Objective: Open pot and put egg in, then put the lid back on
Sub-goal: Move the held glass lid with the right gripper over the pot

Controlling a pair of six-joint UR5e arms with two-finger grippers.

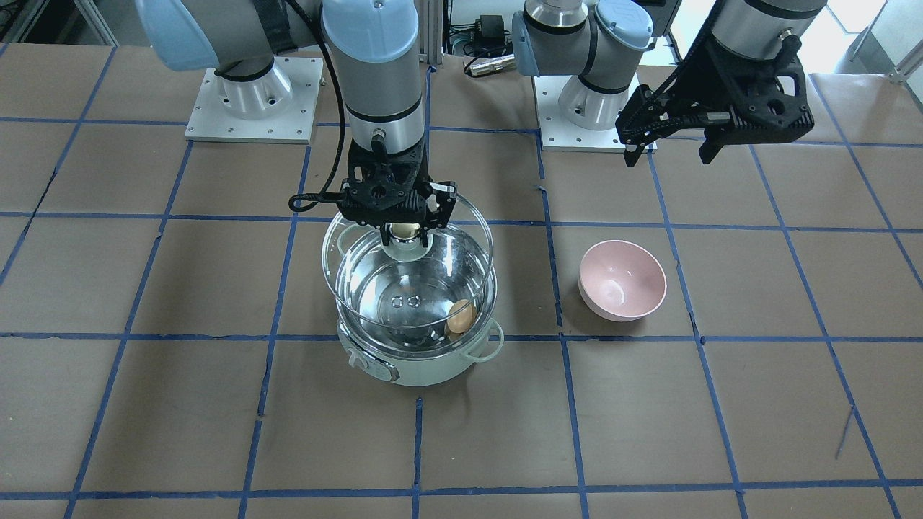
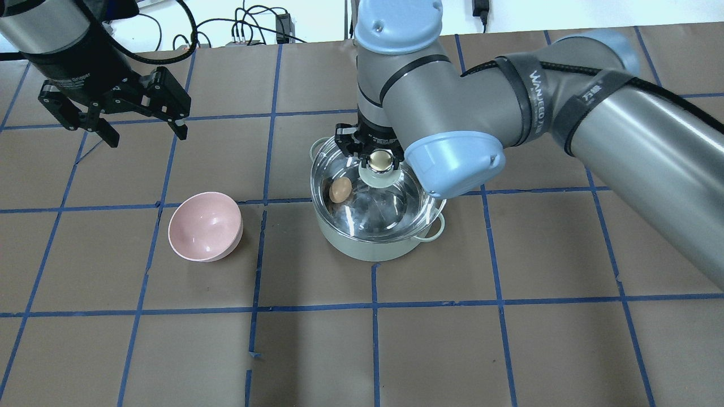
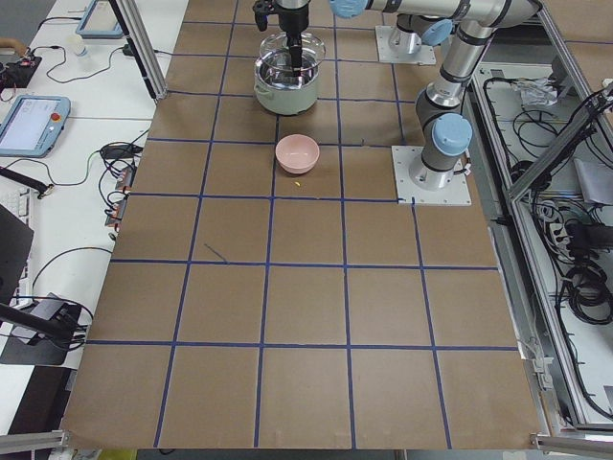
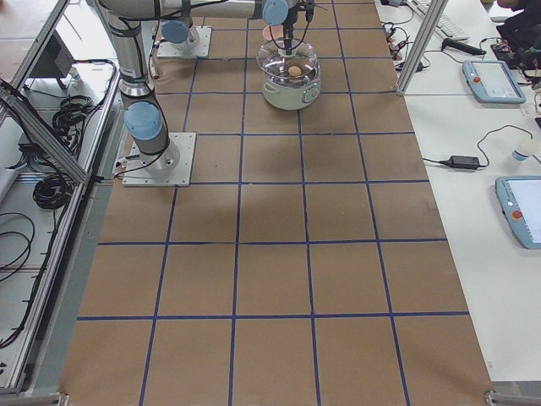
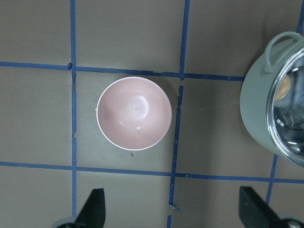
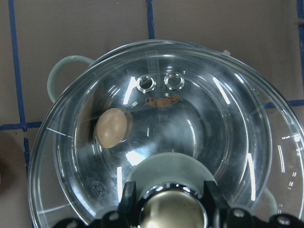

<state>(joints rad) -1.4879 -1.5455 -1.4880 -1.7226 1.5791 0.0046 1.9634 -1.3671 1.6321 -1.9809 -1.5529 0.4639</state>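
The mint-green pot (image 1: 414, 369) stands mid-table, and the tan egg (image 1: 460, 316) lies inside on the steel bottom. The egg also shows in the overhead view (image 2: 339, 190) and the right wrist view (image 6: 111, 127). My right gripper (image 1: 404, 229) is shut on the knob of the clear glass lid (image 1: 346, 249). It holds the lid a little above the pot's rim, shifted slightly toward the robot. My left gripper (image 1: 669, 155) is open and empty, raised above the table on the pink bowl's side, well away from the pot (image 5: 254, 109).
An empty pink bowl (image 1: 621, 280) sits on the table beside the pot on my left arm's side, about one grid square from it. It shows under my left gripper (image 5: 173, 213) in the left wrist view (image 5: 134, 113). Brown paper with blue tape lines covers the table.
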